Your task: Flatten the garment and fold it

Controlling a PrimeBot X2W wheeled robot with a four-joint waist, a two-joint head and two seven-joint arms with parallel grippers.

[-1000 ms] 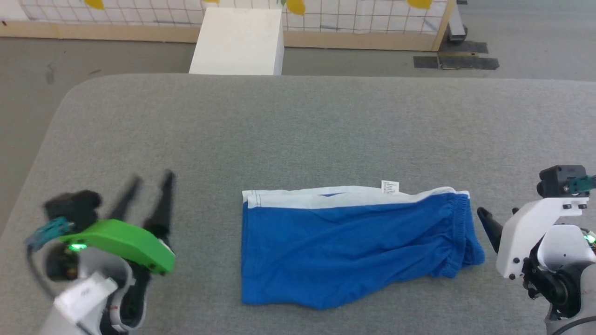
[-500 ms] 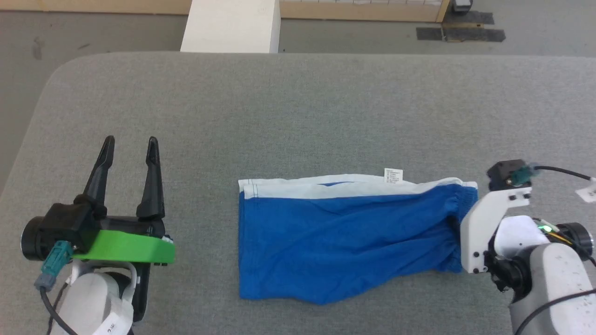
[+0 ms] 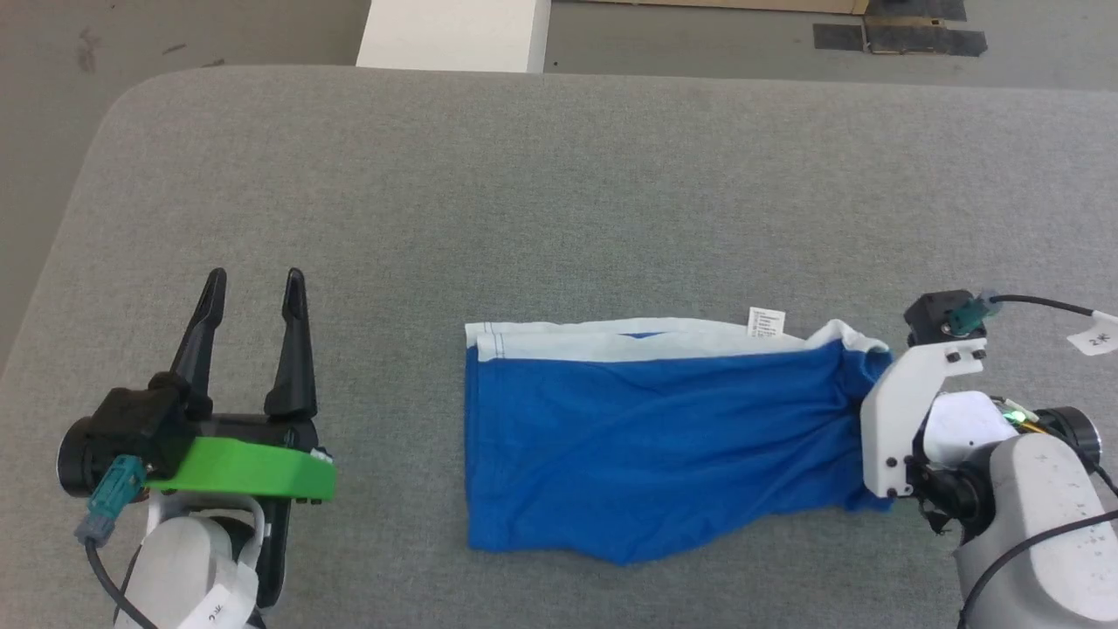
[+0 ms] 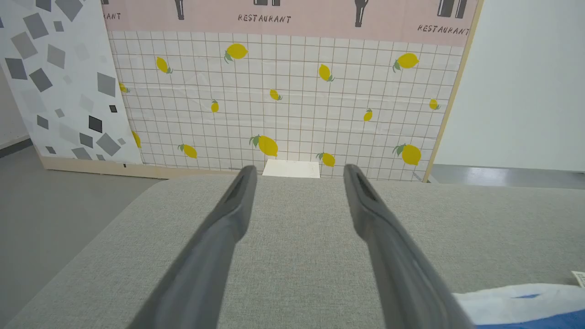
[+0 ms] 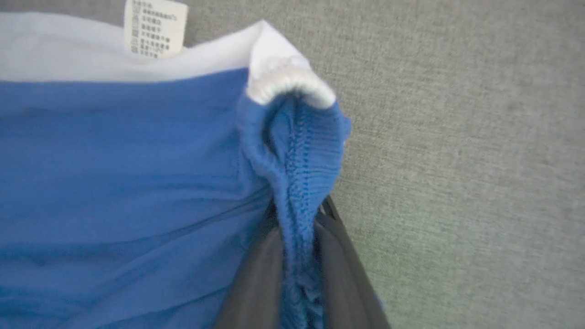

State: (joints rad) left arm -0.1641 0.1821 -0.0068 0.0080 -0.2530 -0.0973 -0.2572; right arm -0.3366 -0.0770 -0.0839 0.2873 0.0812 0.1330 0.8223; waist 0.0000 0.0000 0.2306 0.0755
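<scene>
The garment (image 3: pixel 655 437), royal blue with a white band along its far edge and a small white label (image 3: pixel 766 321), lies spread on the grey table (image 3: pixel 524 192). At its right end my right gripper (image 3: pixel 858 411) is shut on the gathered elastic edge. The right wrist view shows both dark fingers (image 5: pixel 256 274) pinching a bunched blue fold (image 5: pixel 299 183), with the label (image 5: pixel 155 27) at upper left. Well left of the cloth, my left gripper (image 3: pixel 255 278) stands open and holds nothing. In the left wrist view its fingers (image 4: pixel 299 169) are spread, and a corner of the garment (image 4: pixel 525 306) shows at lower right.
A white box (image 3: pixel 454 35) stands on the floor beyond the table's far edge. Dark mats (image 3: pixel 900 37) lie on the floor at upper right. The table's rounded corner (image 3: pixel 113 105) is at upper left. A lemon-patterned panel (image 4: pixel 283 100) stands behind the table.
My right gripper reached the garment's right end and shut on it, bunching the edge. My left gripper turned to point straight up that view. The head camera tilted down.
</scene>
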